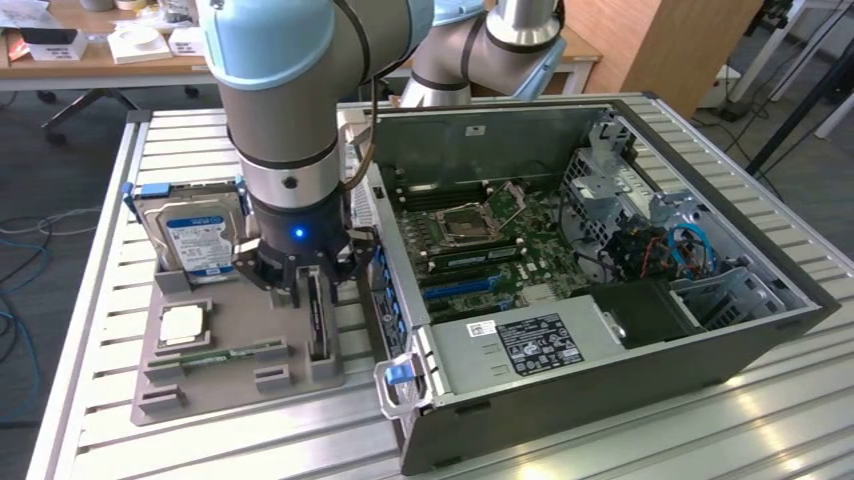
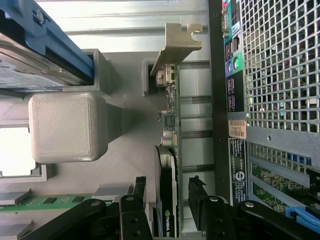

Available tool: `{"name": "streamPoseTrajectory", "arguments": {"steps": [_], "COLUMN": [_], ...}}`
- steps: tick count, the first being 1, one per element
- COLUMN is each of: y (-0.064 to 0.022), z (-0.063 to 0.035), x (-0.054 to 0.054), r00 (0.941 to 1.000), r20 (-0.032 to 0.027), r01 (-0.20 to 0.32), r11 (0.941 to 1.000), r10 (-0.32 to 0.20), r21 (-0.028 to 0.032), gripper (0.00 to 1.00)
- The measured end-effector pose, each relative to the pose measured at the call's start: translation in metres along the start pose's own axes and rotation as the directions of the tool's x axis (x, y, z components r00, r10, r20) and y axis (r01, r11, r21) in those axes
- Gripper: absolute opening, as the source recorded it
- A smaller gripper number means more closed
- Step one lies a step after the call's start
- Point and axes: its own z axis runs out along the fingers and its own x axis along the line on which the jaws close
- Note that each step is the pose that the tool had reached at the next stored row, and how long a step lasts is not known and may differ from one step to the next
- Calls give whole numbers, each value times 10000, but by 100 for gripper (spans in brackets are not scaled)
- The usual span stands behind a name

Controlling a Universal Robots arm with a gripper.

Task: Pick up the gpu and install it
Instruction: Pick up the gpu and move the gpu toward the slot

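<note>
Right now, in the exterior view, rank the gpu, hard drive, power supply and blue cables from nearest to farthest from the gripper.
1. gpu, in the tray, straddled by the open gripper.
2. hard drive, exterior view's left.
3. power supply, in the case.
4. blue cables, deeper in the case, exterior view's right.

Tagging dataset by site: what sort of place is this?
Likely a robotics lab or workshop: an opened desktop PC case on a slatted aluminium bench, a grey parts fixture beside it, an office desk behind.

Arm (image 1: 287, 120) vertical, hand (image 1: 316, 290) low (fingers (image 2: 199, 200) spread apart).
</note>
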Motion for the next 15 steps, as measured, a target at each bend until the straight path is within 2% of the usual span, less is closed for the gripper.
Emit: {"name": "streamPoseTrajectory", "arguments": {"steps": [15], "y": [-13], "z": [40], "x": [-17], "r00": [10000], "r20": [2], "r01": [2], "r11": [10000], "r10": [-2], "r21": [-1], "gripper": [47]}}
